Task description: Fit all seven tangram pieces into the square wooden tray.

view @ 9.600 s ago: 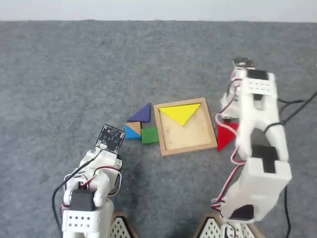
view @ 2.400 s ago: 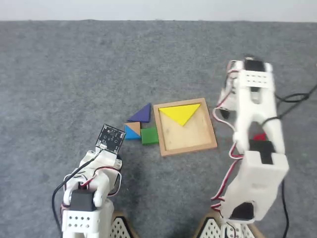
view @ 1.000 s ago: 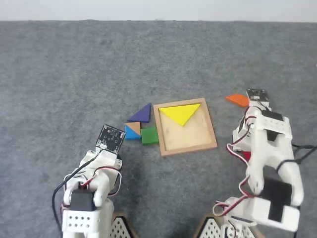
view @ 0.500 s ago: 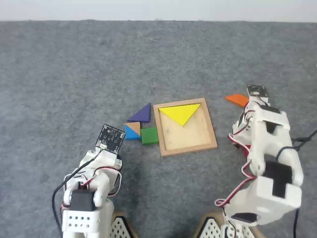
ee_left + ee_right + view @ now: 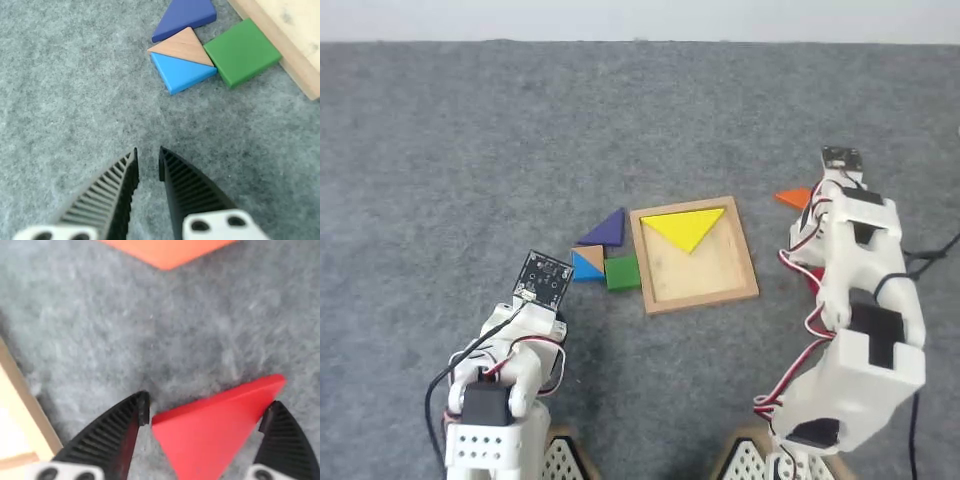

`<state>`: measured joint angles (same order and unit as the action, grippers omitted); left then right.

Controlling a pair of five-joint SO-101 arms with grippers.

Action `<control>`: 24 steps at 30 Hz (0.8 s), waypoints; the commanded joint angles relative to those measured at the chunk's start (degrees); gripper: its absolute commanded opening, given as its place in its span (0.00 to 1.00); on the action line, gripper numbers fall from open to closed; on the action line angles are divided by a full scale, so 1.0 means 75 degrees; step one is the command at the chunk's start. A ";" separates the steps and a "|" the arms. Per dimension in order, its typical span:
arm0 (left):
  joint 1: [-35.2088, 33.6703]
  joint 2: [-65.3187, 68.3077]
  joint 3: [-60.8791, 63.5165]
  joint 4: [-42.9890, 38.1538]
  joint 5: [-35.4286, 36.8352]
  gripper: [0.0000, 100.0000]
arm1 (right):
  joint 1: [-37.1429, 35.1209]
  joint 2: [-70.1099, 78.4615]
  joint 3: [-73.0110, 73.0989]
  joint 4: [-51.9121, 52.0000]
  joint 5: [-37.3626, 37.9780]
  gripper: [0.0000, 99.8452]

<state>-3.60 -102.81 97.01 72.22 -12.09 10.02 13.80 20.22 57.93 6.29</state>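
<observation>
The square wooden tray (image 5: 752, 262) holds a yellow triangle (image 5: 682, 228) along its far side. Left of the tray lie a purple triangle (image 5: 605, 230), a tan triangle (image 5: 591, 256), a blue triangle (image 5: 582, 269) and a green square (image 5: 622, 273). An orange piece (image 5: 793, 197) lies to the tray's far right. My right arm (image 5: 855, 250) stands right of the tray. Its gripper (image 5: 208, 405) is open around the red triangle (image 5: 215, 440), one finger at each side, with the orange piece (image 5: 165, 250) beyond and the tray's edge (image 5: 22, 405) beside it. My left gripper (image 5: 147, 152) is partly open and holds nothing, short of the blue triangle (image 5: 182, 72).
Grey carpet covers the table, with wide free room behind and to the left of the tray. My left arm (image 5: 510, 370) sits at the near left, well back from the pieces. The pale back edge of the table runs along the far side.
The red triangle has left its spot by the tray's right edge. My right arm drew back toward its base, then stretched forward again, uncovering the orange piece. The left arm kept still.
</observation>
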 commanded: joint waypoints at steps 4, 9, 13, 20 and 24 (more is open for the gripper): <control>0.0035 -0.0176 -0.0076 0.0047 0.0035 0.06 | 0.0029 0.0533 -0.1090 -0.0088 -0.0645 0.35; 0.0035 -0.0176 -0.0076 0.0047 0.0035 0.06 | 0.0041 0.0979 -0.1582 0.1002 -0.0844 0.35; 0.0035 -0.0176 -0.0076 0.0047 0.0035 0.06 | 0.0182 0.1049 -0.1618 0.1237 -0.0867 0.35; 0.0035 -0.0176 -0.0076 0.0047 0.0035 0.06 | 0.0568 0.1049 -0.1594 0.1295 -0.0903 0.31; 0.0035 -0.0176 -0.0076 0.0047 0.0035 0.06 | 0.0510 0.1049 -0.1582 0.1412 -0.0926 0.31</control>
<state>-3.60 -102.81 97.01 72.22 -12.09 12.75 21.98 9.67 66.81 -0.22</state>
